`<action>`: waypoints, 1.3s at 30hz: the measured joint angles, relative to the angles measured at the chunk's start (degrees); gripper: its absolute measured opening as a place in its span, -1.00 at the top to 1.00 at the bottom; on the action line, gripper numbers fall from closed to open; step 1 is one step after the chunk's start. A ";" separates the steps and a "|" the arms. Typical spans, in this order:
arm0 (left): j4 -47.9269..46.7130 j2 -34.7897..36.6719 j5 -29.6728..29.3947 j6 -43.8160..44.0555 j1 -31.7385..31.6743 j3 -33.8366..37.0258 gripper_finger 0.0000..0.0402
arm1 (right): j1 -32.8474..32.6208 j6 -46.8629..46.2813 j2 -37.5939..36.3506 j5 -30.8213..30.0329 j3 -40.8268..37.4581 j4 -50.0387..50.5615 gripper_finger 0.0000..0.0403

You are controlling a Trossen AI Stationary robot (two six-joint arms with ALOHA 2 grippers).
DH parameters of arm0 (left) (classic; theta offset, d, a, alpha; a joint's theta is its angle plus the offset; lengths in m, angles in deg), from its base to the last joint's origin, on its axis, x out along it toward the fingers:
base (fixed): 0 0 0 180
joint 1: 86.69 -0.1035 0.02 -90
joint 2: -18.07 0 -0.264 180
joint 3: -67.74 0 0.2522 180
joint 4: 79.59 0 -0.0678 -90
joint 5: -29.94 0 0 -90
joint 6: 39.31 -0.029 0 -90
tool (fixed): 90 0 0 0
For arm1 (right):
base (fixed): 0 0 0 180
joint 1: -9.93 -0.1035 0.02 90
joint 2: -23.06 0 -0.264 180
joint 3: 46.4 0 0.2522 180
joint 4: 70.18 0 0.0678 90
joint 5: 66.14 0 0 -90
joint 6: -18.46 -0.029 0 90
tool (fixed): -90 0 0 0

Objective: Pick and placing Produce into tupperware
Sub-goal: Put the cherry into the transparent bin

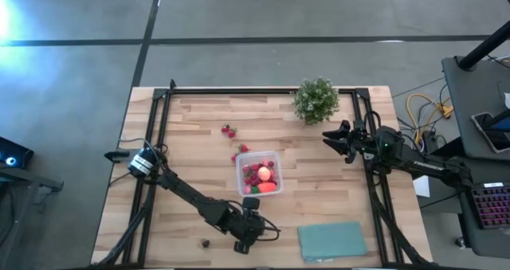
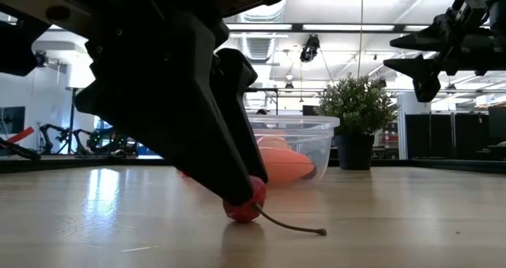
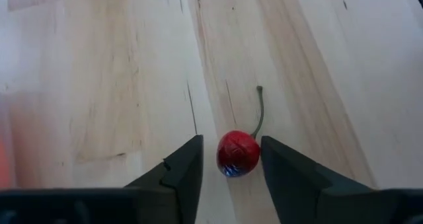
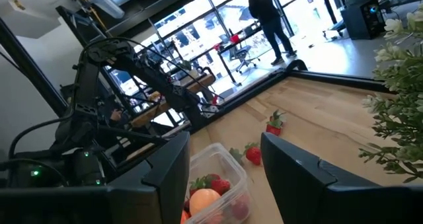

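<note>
The left gripper (image 3: 230,159) rests low on the table (image 1: 199,142), its spread fingers around a red cherry (image 3: 238,152) without clamping it. Just beyond stands the tupperware (image 1: 260,174), holding a peach (image 1: 263,173) and other produce. Strawberries (image 1: 229,131) lie past it. Farther off, the right gripper (image 1: 339,138) hovers released beside the plant (image 1: 316,99).

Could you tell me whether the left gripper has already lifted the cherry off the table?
No, the cherry rests on the table between the fingers of the left gripper, which are open around it.
</note>
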State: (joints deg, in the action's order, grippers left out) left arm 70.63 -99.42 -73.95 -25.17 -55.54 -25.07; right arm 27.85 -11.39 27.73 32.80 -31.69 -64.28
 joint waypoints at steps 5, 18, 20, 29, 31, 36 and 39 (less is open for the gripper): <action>0.03 -0.02 0.14 -0.01 -0.02 0.02 0.54 | 0.00 0.00 0.00 0.01 0.00 -0.01 0.12; 1.37 -1.07 0.94 0.36 -0.02 0.66 0.57 | -0.02 0.00 0.00 -0.01 0.00 0.37 0.12; 1.28 -1.09 0.95 0.36 -0.02 0.68 0.57 | -0.02 0.00 0.00 0.01 0.00 0.36 0.12; -0.09 -1.09 0.95 0.56 -0.10 -0.17 0.68 | -0.02 0.00 0.00 0.00 0.00 0.36 0.12; -0.50 -1.01 0.98 0.56 -0.38 -0.62 0.75 | -0.02 0.00 0.00 0.01 0.00 0.36 0.12; -0.28 1.60 -2.67 0.08 -1.79 -2.35 0.80 | -0.02 0.00 0.00 0.01 0.00 0.36 0.12; -0.30 5.07 -8.68 -2.81 -3.28 -2.75 0.76 | -0.02 0.00 0.00 0.01 0.00 0.37 0.12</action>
State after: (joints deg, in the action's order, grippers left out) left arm 70.33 -94.36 -82.63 -27.97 -58.81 -27.82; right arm 27.82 -11.39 27.73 32.81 -31.69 -63.91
